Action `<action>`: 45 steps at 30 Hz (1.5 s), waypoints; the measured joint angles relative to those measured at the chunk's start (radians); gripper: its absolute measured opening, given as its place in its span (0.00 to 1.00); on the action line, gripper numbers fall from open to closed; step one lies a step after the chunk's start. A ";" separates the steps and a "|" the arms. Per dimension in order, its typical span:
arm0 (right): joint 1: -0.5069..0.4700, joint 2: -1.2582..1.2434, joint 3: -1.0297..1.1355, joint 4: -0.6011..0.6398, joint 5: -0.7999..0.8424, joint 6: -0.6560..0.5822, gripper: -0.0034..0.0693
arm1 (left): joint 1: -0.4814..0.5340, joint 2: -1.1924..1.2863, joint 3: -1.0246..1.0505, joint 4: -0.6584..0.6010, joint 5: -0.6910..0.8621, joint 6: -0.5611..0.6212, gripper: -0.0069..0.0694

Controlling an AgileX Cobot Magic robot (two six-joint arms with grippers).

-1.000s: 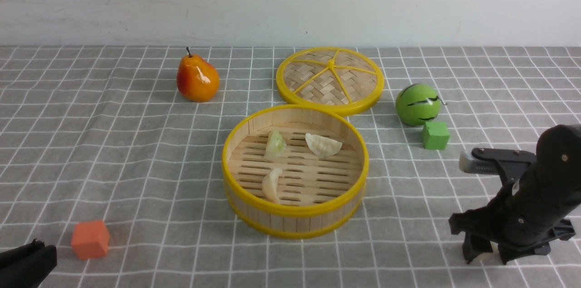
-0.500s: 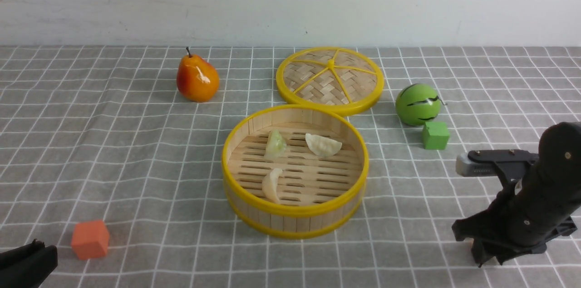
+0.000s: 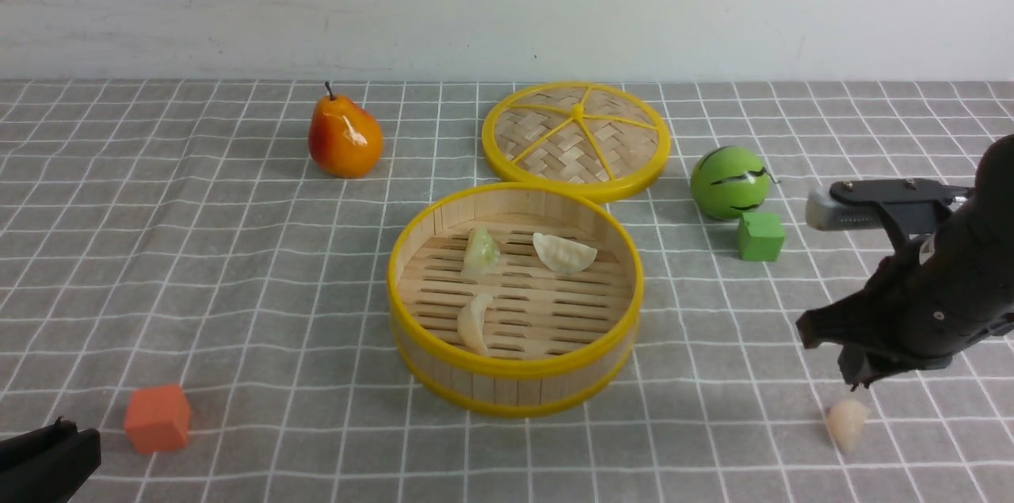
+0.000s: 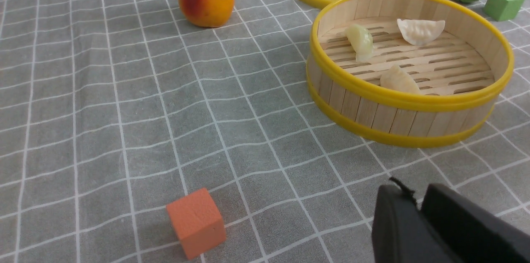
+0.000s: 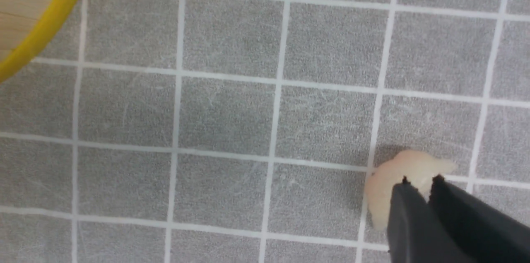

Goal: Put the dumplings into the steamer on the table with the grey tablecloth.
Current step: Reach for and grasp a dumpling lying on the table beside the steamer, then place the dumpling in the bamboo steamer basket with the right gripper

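The steamer (image 3: 515, 367) stands mid-table on the grey tablecloth (image 3: 238, 265). It holds a pale green dumpling (image 3: 480, 251) and two whitish ones (image 3: 564, 253) (image 3: 475, 322). All of this also shows in the left wrist view (image 4: 397, 99). A fourth whitish dumpling (image 3: 846, 422) lies on the cloth at the near right. My right gripper (image 3: 857, 378) hangs just above it with its jaws together, holding nothing. In the right wrist view its tips (image 5: 421, 180) hang in front of that dumpling (image 5: 385, 188). My left gripper (image 3: 47, 455) is shut and empty at the near left corner (image 4: 414, 196).
The woven lid (image 3: 576, 140) lies behind the steamer. A pear (image 3: 344, 139) stands at the back left. A green striped ball (image 3: 729, 181) and a green cube (image 3: 760, 236) are to the right. An orange cube (image 3: 157, 417) is near my left gripper.
My right arm has risen from the cloth and moved slightly away. The fourth dumpling, hidden under the gripper before, now lies uncovered on the cloth. The left arm has not moved.
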 joint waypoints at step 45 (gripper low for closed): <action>0.291 0.418 -0.523 0.344 -0.046 -0.316 0.29 | 0.000 0.000 0.000 -0.011 -0.031 0.000 0.24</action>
